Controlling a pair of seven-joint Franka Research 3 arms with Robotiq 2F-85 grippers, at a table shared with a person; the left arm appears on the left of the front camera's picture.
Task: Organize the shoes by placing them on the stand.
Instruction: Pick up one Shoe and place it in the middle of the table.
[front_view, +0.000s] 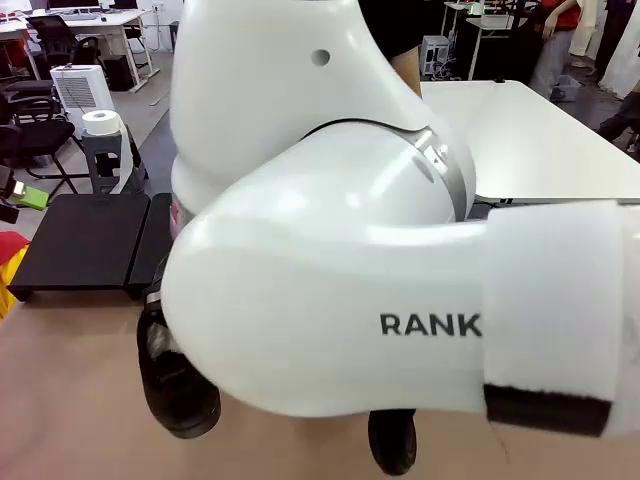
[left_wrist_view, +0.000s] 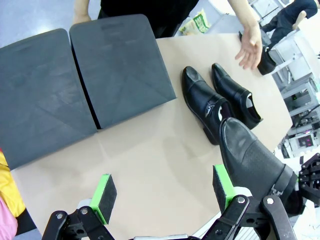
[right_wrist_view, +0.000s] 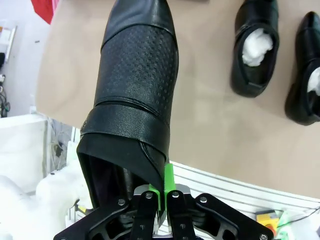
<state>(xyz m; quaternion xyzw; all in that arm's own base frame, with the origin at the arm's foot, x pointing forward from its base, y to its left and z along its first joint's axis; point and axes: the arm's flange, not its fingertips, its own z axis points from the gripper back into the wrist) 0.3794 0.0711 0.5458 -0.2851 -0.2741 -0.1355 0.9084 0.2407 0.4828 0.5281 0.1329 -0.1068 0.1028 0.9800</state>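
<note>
Right wrist view is showing the right jaws clamping shut on the heel collar of the held shoe (right_wrist_view: 137, 85), the collar's edge caught between the green pads. The shoe is stretching away from the wrist, toe farthest out, over the brown worktop (right_wrist_view: 210, 125). Two other shoes (right_wrist_view: 252, 50) are lying side by side on that worktop, well off to one side of the jaws, white paper showing in their openings.

Left wrist view is giving the wider layout. The left jaws are standing wide open and gripping nothing, hovering above bare worktop. The stand (left_wrist_view: 120, 70) is lying beyond them, both panels carrying no shoe. The held shoe is passing just beside one of the left arm's green pads (left_wrist_view: 222, 185); I cannot tell whether they are touching. A person's hand (left_wrist_view: 248, 47) is hovering, palm open, at the far edge.

Front view is mostly blocked by the right arm (front_view: 350, 300), with the stand off to the left.

The step in hand is probably carrying the first shoe across. The next move is calling for swinging it over the nearer panel, levelling the sole, lowering and then releasing, while keeping clear of the open left jaws.
</note>
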